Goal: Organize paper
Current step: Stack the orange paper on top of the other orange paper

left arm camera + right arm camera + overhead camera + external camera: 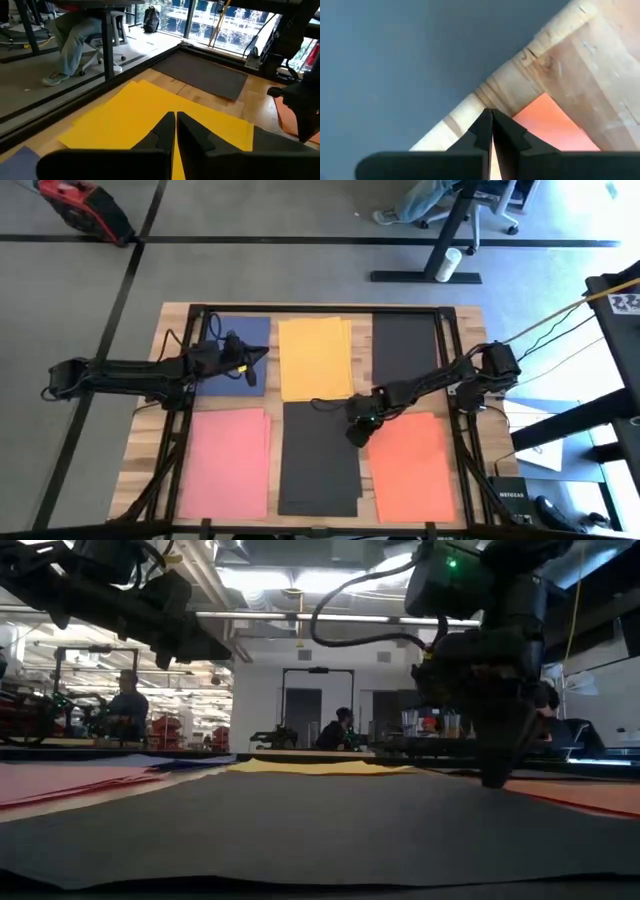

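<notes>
I am pressing my right gripper (pixel 357 436), fingers together, between the dark grey stack (pixel 318 460) and orange stack (pixel 412 468); dragging could crumple a corner. My left gripper (pixel 262 356), closed, is hovering far left.

"NETGEAR" — white lettering on black box (pixel 512 496), table's near-right corner.

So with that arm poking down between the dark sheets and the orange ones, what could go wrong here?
The right gripper is shut, its tip low at the gap between the dark grey stack and the orange stack. Pushing sideways could crumple or fan either stack. The left gripper, also shut, hovers between the blue paper and the yellow sheets; dropping carelessly could nudge them.
</notes>
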Tool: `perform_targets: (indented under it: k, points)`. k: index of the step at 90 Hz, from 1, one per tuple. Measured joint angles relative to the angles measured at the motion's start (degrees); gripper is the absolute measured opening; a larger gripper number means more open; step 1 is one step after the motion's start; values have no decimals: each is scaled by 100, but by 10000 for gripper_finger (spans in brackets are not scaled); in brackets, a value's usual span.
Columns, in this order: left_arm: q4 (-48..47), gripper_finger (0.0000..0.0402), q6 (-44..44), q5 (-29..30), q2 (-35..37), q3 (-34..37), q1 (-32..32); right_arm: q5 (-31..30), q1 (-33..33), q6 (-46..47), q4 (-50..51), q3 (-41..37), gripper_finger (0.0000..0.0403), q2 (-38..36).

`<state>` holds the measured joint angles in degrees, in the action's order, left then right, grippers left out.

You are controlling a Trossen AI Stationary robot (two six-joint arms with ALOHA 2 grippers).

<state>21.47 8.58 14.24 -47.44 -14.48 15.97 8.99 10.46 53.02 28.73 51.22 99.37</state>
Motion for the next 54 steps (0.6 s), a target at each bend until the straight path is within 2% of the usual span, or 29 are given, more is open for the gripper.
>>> perform_targets:
  k: [54]
  points:
    - [-7, 1, 0, -2, 0, 2, 0, -37, 2, 205, 402, -7, 0, -2]
